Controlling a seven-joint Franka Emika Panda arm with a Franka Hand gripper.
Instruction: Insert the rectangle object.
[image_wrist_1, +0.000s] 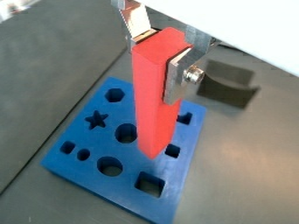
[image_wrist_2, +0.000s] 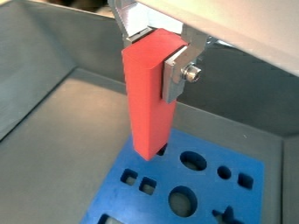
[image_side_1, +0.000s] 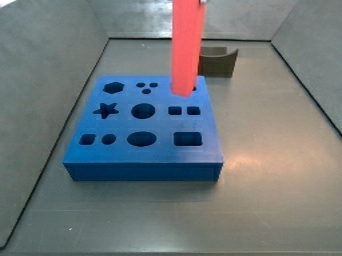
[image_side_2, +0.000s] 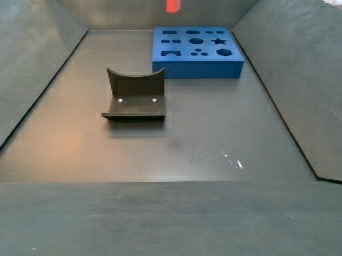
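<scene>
My gripper (image_wrist_1: 162, 52) is shut on the top end of the rectangle object (image_wrist_1: 155, 96), a long red-coral bar that hangs upright; both wrist views show it (image_wrist_2: 149, 96). The silver fingers (image_wrist_1: 179, 77) clamp its two opposite sides. The bar's lower end is over the blue block (image_wrist_1: 126, 188) with shaped holes, well above its top face; it does not touch. In a side view the bar (image_side_1: 187, 45) stands over the block's (image_side_1: 140, 165) far half, near the small holes. The gripper itself is out of both side views.
A dark olive curved piece (image_side_1: 221, 62) lies just behind the block; in another side view it (image_side_2: 134, 97) sits out on the floor away from the block (image_side_2: 201, 65). Grey walls enclose the floor on all sides.
</scene>
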